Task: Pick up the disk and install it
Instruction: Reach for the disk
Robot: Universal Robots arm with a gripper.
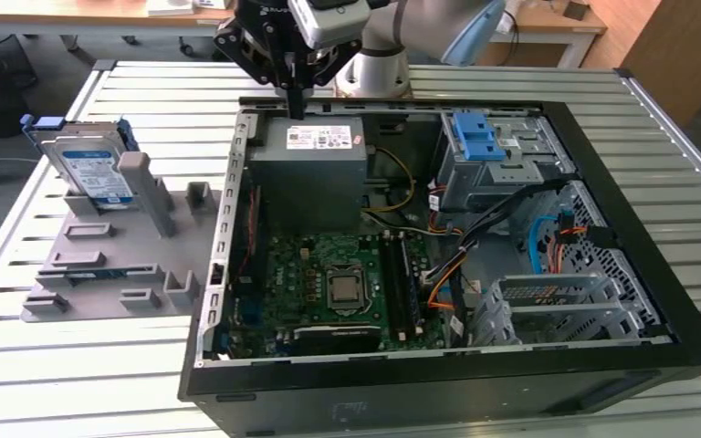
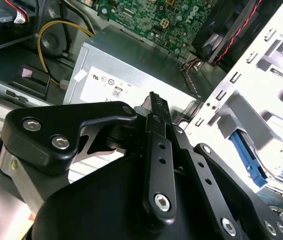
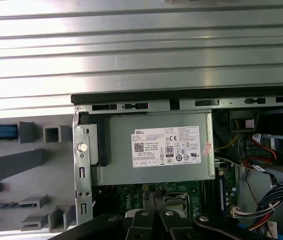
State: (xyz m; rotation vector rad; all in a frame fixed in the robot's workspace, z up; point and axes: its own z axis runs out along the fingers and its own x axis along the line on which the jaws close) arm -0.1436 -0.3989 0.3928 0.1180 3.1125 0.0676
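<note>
Disk (image 1: 92,172), nine o'clock of case (image 1: 448,388): likely stiff, weighty, fragile; take its carrier (image 1: 45,122) edges; your jaws closed, empty.

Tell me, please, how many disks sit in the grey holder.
1. The disk stands on edge in the grey holder, at the exterior view's left of the computer case. A blue strip in another slot may be a second, mostly hidden.

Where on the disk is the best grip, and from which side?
Grip the disk at its free upper edge, pinching across the flat faces, coming down from above. It stands on edge in the grey holder, whose posts crowd its lower part.
</note>
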